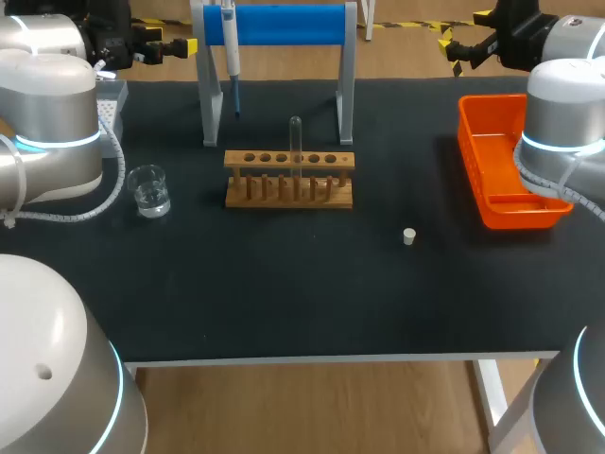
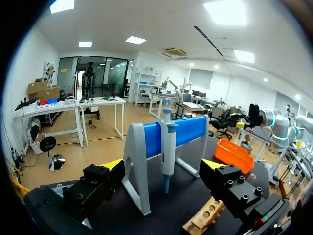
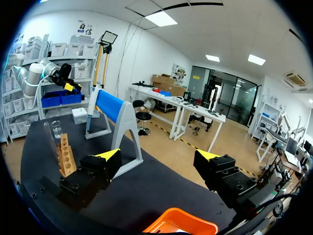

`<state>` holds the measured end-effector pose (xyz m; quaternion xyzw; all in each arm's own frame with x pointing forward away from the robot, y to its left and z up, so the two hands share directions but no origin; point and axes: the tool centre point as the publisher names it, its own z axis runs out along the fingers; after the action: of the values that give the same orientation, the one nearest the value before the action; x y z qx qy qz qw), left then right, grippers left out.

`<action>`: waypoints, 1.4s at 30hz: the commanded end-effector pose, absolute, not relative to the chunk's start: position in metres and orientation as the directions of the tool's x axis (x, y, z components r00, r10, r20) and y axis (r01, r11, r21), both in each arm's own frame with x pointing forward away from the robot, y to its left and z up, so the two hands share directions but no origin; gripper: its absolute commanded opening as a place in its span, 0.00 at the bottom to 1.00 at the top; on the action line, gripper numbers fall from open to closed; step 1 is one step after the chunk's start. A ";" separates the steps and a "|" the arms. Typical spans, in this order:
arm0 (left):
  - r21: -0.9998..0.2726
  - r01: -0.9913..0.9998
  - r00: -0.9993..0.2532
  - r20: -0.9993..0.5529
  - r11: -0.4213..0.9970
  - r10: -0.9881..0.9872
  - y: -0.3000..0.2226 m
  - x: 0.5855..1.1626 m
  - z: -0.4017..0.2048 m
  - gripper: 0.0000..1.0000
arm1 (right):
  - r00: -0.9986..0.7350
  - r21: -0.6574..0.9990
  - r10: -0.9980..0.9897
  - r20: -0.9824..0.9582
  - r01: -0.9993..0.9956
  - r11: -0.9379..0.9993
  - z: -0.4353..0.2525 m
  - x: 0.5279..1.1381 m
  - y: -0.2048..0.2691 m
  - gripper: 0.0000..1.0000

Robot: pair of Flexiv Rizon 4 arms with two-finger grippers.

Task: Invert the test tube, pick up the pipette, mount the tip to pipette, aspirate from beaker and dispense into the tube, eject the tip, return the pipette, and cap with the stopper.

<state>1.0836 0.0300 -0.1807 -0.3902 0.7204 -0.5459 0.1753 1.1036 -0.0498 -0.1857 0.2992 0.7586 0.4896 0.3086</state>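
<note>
Left pincer (image 2: 162, 166) wide | right pincer (image 3: 157, 155) wide | both near table (image 1: 284, 303) far edge | stopper (image 1: 409, 236) well apart from rack (image 1: 288, 180)

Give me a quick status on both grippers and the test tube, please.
Left gripper open, empty; right gripper open, empty. Test tube standing in rack, untouched. Pipette on stand, stopper loose on table.
</note>
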 end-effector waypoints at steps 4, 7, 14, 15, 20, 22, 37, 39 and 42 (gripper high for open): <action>-0.924 -0.369 -0.634 0.174 0.098 -0.754 0.030 1.084 -0.181 1.00 | -0.632 0.927 0.755 -0.174 0.154 0.343 -0.185 1.104 -0.050 1.00; -0.924 -0.369 -0.634 0.174 0.098 -0.754 0.030 1.084 -0.181 1.00 | -0.632 0.927 0.755 -0.174 0.154 0.343 -0.185 1.104 -0.050 1.00; -0.924 -0.369 -0.634 0.174 0.098 -0.754 0.030 1.084 -0.181 1.00 | -0.632 0.927 0.755 -0.174 0.154 0.343 -0.185 1.104 -0.050 1.00; -0.924 -0.369 -0.634 0.174 0.098 -0.754 0.030 1.084 -0.181 1.00 | -0.638 0.928 0.751 -0.171 0.152 0.340 -0.186 1.099 -0.050 1.00; -0.924 -0.369 -0.634 0.174 0.098 -0.754 0.030 1.084 -0.181 1.00 | -0.681 0.933 0.715 -0.156 0.137 0.333 -0.191 1.062 -0.048 1.00; -0.924 -0.369 -0.634 0.174 0.098 -0.754 0.030 1.084 -0.181 1.00 | -0.698 0.936 0.700 -0.148 0.131 0.328 -0.193 1.049 -0.049 1.00; -0.924 -0.369 -0.634 0.174 0.098 -0.754 0.030 1.084 -0.181 1.00 | -0.824 0.956 0.564 -0.058 0.117 0.269 -0.223 0.915 -0.023 1.00; -0.924 -0.369 -0.634 0.174 0.098 -0.754 0.030 1.084 -0.181 1.00 | -0.839 0.963 0.542 -0.046 0.107 0.248 -0.228 0.899 -0.018 1.00; -0.924 -0.369 -0.634 0.174 0.098 -0.754 0.030 1.084 -0.181 1.00 | -0.856 0.971 0.516 -0.025 0.103 0.217 -0.234 0.879 -0.010 1.00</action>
<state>1.0836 0.0300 -0.1806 -0.3902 0.7204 -0.5459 0.1752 0.9138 0.0080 -0.2342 0.2061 0.7716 0.5770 0.1710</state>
